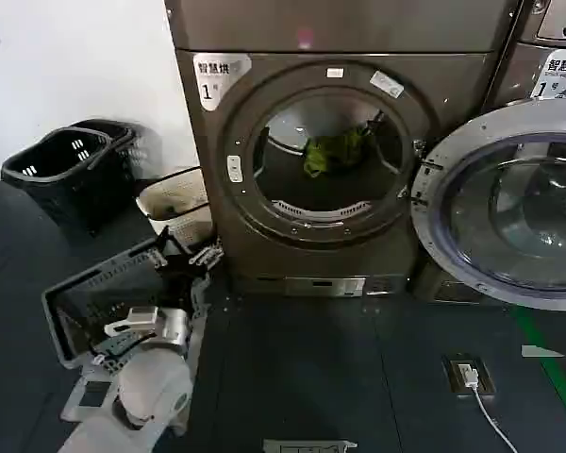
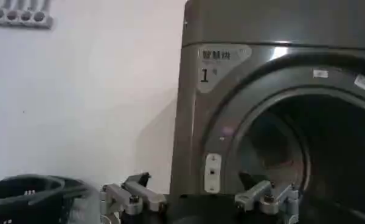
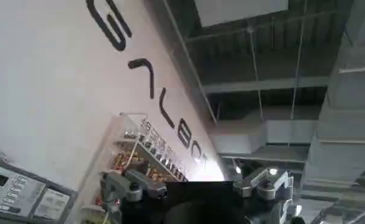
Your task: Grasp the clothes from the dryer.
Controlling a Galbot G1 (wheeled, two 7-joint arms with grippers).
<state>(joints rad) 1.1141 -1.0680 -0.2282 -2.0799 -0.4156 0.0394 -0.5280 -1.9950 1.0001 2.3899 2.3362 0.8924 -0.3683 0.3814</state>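
The clothes (image 1: 332, 151), an olive-green bundle, lie at the far side of the drum inside the dryer (image 1: 325, 160), whose door (image 1: 509, 203) stands open to the right. The left wrist view shows the drum dark, with a "1" label (image 2: 205, 74). The left claw (image 1: 181, 262) hangs open, low and left of the dryer, above a grey basket (image 1: 80, 302). The right claw (image 3: 198, 190), open, faces a wall lettered "GALBOT" (image 3: 149, 85).

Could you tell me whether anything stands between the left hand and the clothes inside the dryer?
Nothing visible does. The left hand sits low, left of the dryer, fingers spread and empty. The porthole door is swung open to the right, and the clothes lie in plain sight toward the back of the drum. The hand only has to clear the porthole rim.
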